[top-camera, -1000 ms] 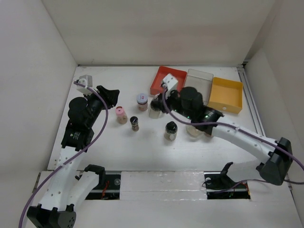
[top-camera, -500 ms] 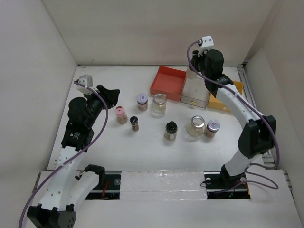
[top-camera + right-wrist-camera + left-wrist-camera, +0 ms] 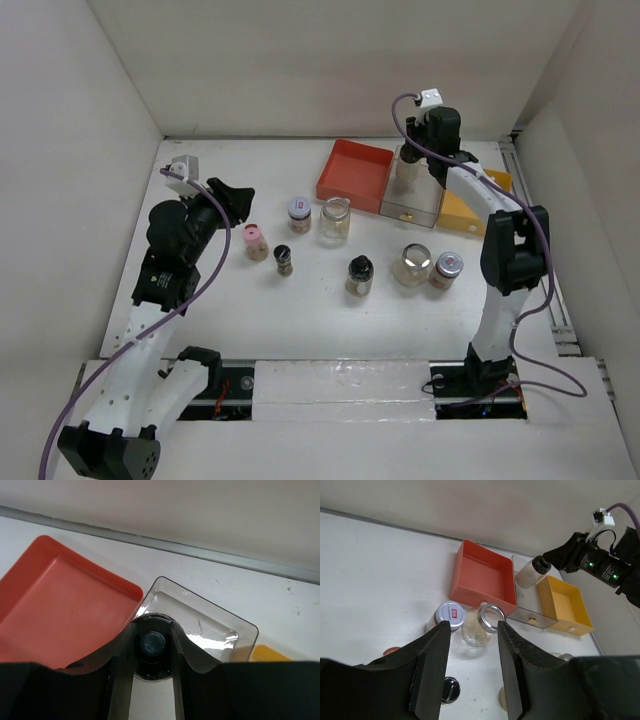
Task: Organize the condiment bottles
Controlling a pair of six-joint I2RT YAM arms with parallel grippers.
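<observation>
My right gripper (image 3: 410, 162) (image 3: 151, 630) is shut on a black-capped bottle (image 3: 152, 647) and holds it upright over the clear tray (image 3: 210, 625) (image 3: 418, 195). This bottle also shows in the left wrist view (image 3: 530, 573). On the table stand a pink-capped bottle (image 3: 256, 241), a small black-capped bottle (image 3: 284, 260), a short silver-lidded jar (image 3: 299, 213) (image 3: 449, 616), a clear glass jar (image 3: 335, 220) (image 3: 485, 625), another black-capped bottle (image 3: 359, 275), a wide clear jar (image 3: 412, 265) and another short silver-lidded jar (image 3: 446, 268). My left gripper (image 3: 238, 195) (image 3: 472, 625) is open and empty, above and left of the pink-capped bottle.
A red tray (image 3: 354, 170) (image 3: 482, 577) (image 3: 60, 610) stands left of the clear tray and a yellow tray (image 3: 472, 205) (image 3: 565, 605) right of it, all along the back. White walls enclose the table on three sides.
My right arm swung from the middle of the table to the back and now holds the black-capped bottle over the clear tray. My left arm shifted only slightly.
</observation>
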